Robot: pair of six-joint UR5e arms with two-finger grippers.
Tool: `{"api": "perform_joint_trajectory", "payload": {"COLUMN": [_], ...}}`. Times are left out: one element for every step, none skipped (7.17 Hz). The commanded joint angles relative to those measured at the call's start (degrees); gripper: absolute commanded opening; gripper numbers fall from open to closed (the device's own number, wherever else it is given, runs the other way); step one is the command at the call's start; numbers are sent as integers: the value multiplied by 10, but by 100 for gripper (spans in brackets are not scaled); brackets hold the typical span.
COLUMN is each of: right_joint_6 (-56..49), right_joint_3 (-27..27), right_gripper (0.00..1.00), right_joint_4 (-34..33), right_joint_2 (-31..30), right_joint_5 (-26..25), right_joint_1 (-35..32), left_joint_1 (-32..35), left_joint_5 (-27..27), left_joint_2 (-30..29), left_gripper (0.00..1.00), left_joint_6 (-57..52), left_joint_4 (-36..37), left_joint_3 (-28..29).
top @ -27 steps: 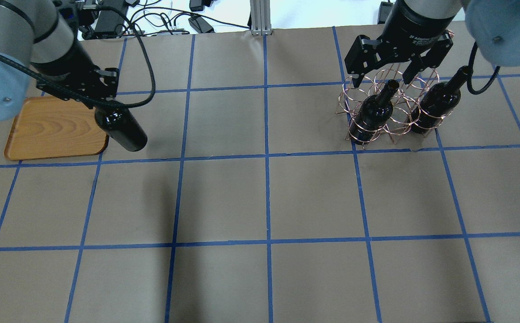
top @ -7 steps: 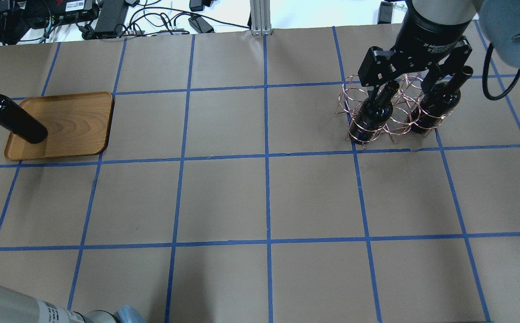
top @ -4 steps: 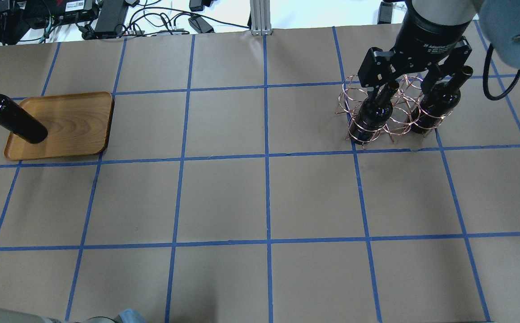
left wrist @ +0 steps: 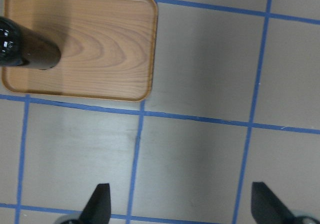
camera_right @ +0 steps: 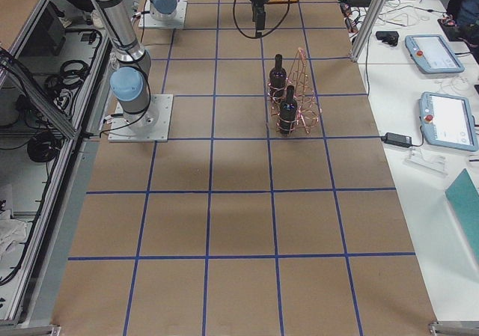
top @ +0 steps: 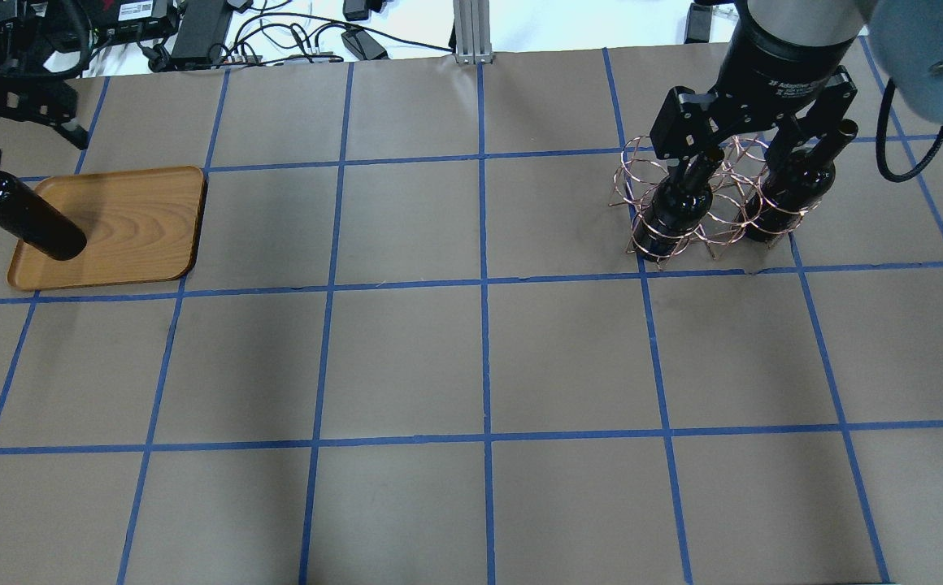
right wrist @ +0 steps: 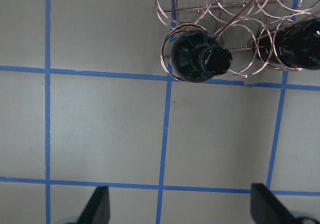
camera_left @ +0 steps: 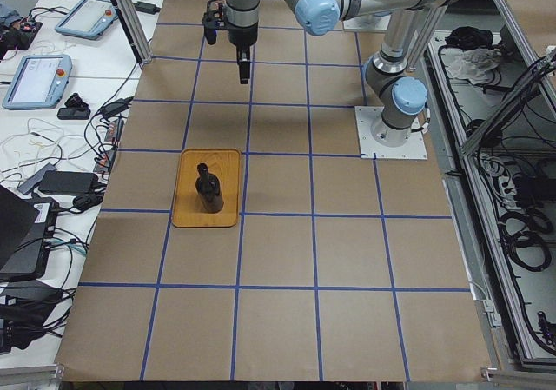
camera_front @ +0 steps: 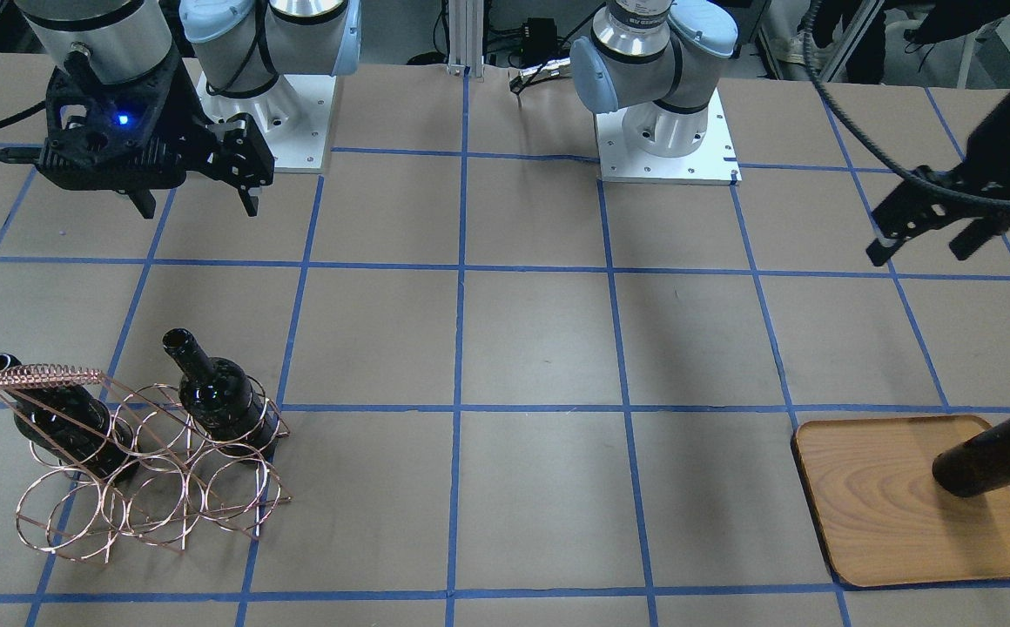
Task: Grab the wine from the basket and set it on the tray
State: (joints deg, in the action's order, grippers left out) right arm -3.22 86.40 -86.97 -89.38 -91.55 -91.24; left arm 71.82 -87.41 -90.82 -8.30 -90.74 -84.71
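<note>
One black wine bottle (camera_front: 993, 453) stands upright on the wooden tray (camera_front: 879, 514); it also shows in the overhead view (top: 28, 223) on the tray (top: 130, 219), and in the left wrist view (left wrist: 27, 49). My left gripper (camera_front: 932, 231) is open and empty, raised and apart from that bottle. Two more bottles (camera_front: 218, 396) (camera_front: 52, 418) stand in the copper wire basket (camera_front: 148, 496). My right gripper (camera_front: 196, 205) is open and empty, high above the table on the robot's side of the basket (right wrist: 200, 4). The nearer bottle's mouth (right wrist: 217, 59) shows below it.
The brown table cover carries a grid of blue tape lines (top: 484, 284). Cables and power bricks (top: 276, 36) lie past the far edge. The arm bases (camera_front: 662, 131) stand on white plates at the robot's side.
The left gripper let go of the bottle, which now stands on the tray; the open gripper has come back into the overhead view's top left. The right gripper has barely moved over the last second.
</note>
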Motion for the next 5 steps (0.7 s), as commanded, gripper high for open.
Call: {"api": "perform_joint_trajectory", "payload": {"right_joint_6": [-3, -3, -3, -3, -3], "right_joint_3": [0, 0, 0, 0, 0], "right_gripper": [100, 100, 100, 100, 100], "right_joint_4": [0, 0, -1, -2, -2], "right_joint_2": [0, 0, 0, 0, 0], "right_joint_5": [1, 1, -2, -5, -6], "right_joint_1": [0, -1, -1, 0, 0], "left_joint_1": [80, 89, 106, 144, 178], "left_joint_5": [-63, -63, -61, -66, -67], "left_joint_2": [29, 42, 46, 45, 43], "left_gripper": [100, 100, 100, 100, 100], "left_joint_6": [117, 129, 171, 188, 215], "left_joint_4": [13, 12, 8, 11, 11], "left_joint_3": [-16, -17, -21, -29, -31]}}
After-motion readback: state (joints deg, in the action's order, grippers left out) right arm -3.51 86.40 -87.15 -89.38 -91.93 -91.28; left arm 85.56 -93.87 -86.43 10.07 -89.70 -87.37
